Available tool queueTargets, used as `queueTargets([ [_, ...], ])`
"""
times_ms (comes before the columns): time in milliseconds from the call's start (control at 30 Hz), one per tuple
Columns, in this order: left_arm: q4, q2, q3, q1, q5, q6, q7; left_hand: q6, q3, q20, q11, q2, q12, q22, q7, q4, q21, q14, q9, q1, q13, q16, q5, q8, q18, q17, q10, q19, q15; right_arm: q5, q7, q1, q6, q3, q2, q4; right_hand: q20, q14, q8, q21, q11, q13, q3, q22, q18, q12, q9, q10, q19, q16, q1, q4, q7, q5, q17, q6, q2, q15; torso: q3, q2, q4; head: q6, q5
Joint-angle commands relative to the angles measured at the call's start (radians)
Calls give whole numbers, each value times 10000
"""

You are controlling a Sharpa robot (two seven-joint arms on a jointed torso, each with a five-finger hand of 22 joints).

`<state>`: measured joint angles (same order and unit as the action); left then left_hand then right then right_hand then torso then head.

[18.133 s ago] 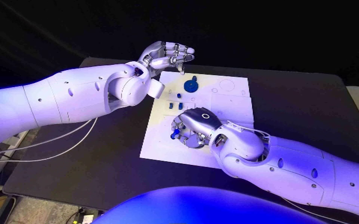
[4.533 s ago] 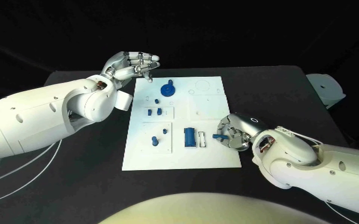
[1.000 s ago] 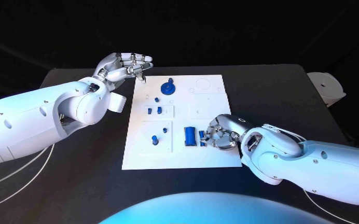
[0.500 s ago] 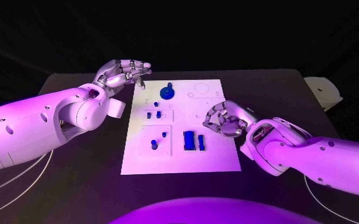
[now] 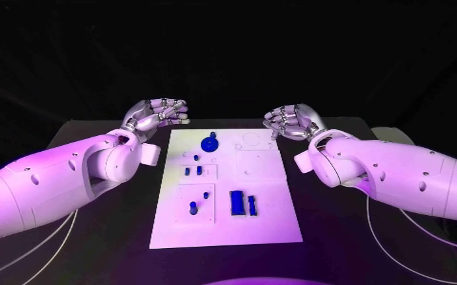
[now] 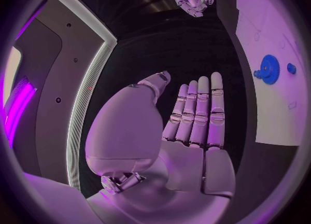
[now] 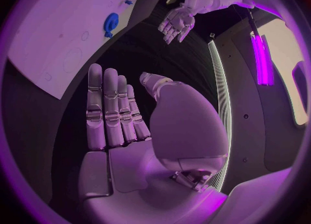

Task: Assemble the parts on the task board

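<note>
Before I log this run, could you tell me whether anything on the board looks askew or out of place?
Nothing stands out: the task board lies flat, its blue parts sit on it, and the left hand and right hand hover empty.

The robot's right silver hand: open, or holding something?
Open: the right silver hand shows straight, spread fingers and a bare palm, off the white task board.

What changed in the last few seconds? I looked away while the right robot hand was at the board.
The right robot hand let go of the slim blue part, now lying beside the blue block, then lifted away to the task board's far right corner, open. The left robot hand moved a little, and the blue gear stayed put.
</note>
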<state>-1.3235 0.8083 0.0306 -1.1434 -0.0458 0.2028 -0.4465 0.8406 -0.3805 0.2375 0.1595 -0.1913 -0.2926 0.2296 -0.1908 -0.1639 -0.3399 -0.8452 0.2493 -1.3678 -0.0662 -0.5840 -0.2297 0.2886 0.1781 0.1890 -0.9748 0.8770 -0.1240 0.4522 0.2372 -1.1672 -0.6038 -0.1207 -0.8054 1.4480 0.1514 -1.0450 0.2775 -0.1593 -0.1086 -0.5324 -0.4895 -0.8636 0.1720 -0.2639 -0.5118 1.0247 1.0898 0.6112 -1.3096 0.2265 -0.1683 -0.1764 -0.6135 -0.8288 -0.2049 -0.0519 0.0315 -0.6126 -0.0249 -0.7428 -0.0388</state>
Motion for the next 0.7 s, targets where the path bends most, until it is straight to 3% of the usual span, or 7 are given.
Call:
queueTargets([
  [33,321,-203,-8,23,602,-9,-608,-102,23,276,140,16,615,-657,32,-125,984,152,-63,-144,26,1071,-18,-120,34,-204,-30,-192,-191,-2339,1142,-41,973,33,303,-620,238,461,-246,664,-151,945,7,744,43,596,212,28,-393,-1186,-81,-5,-79,76,631,-27,23,-237,-7,172,5,213,44],
  [233,913,-648,-9,112,765,295,-750,-309,275,527,388,126,1643,-1529,109,-155,2308,742,-322,-293,39,2633,-30,-454,-63,-636,258,-600,-539,-2655,1438,-58,1426,70,896,-1836,682,445,-911,964,-414,3336,425,3259,109,1665,869,307,-867,-3386,-215,-196,-190,179,2040,-209,284,-579,-70,286,29,441,120],
  [267,808,-552,0,93,386,96,-309,-8406,3805,-2375,-1595,1913,2926,-2296,1908,1639,3399,8452,-2493,3967,662,5840,2297,-2886,-1781,-1890,9748,-8770,1240,-1821,781,-65,674,67,798,-1595,-1514,10450,-2775,1593,1086,5324,4895,8636,-1720,2639,5118,-2915,-3876,-6112,3799,-2265,1683,1764,6135,8288,2049,519,-22,203,12,313,76],
  [300,795,-551,-1,97,386,118,-311,-8406,3805,-2375,-1595,1913,2926,-2296,1908,1639,3399,8452,-2493,4066,662,5840,2297,-2886,-1781,-1890,9748,-8770,1240,-1841,796,-55,656,75,794,-1573,-1514,10450,-2775,1593,1086,5324,4895,8636,-1720,2639,5118,-2998,-10898,-6112,3911,-2265,1683,1764,6135,8288,2049,519,-25,208,14,324,79],
  [367,735,-546,-7,112,387,220,-319,-8406,3805,-2375,-1595,1913,2926,-2296,1908,1639,3399,8452,-2493,4759,662,5840,2297,-2886,-1781,-1890,9748,-8770,1240,-1940,871,-10,571,117,774,-1471,-1514,10450,-2775,1593,1086,5324,4895,8636,-1720,2639,5118,-10247,-10898,-6112,4574,-2265,1683,1764,6135,8288,2049,519,-39,230,25,375,94],
  [533,325,-513,-45,217,396,919,-372,-8406,3805,-2375,-1595,1913,2926,-2296,1908,1639,3399,8452,-2493,6469,662,5840,2297,-2886,-1781,-1890,9748,-8770,1240,-2610,1379,297,-8,400,639,-772,-1514,10450,-2775,1593,1086,5324,4895,8636,-1720,2639,5118,-10247,-10898,-6112,13096,-2265,1683,1764,6135,8288,2049,519,-131,381,99,724,191],
  [700,-355,-457,-109,392,411,2078,-461,-8406,3805,-2375,-1595,1913,2926,-2296,1908,1639,3399,8452,-2493,13678,662,5840,2297,-2886,-1781,-1890,9748,-8770,1240,-3629,2151,763,-890,830,434,289,-1514,10450,-2775,1593,1086,5324,4895,8636,-1720,2639,5118,-10247,-10898,-6112,13096,-2265,1683,1764,6135,8288,2049,519,-250,577,197,1181,319],
])
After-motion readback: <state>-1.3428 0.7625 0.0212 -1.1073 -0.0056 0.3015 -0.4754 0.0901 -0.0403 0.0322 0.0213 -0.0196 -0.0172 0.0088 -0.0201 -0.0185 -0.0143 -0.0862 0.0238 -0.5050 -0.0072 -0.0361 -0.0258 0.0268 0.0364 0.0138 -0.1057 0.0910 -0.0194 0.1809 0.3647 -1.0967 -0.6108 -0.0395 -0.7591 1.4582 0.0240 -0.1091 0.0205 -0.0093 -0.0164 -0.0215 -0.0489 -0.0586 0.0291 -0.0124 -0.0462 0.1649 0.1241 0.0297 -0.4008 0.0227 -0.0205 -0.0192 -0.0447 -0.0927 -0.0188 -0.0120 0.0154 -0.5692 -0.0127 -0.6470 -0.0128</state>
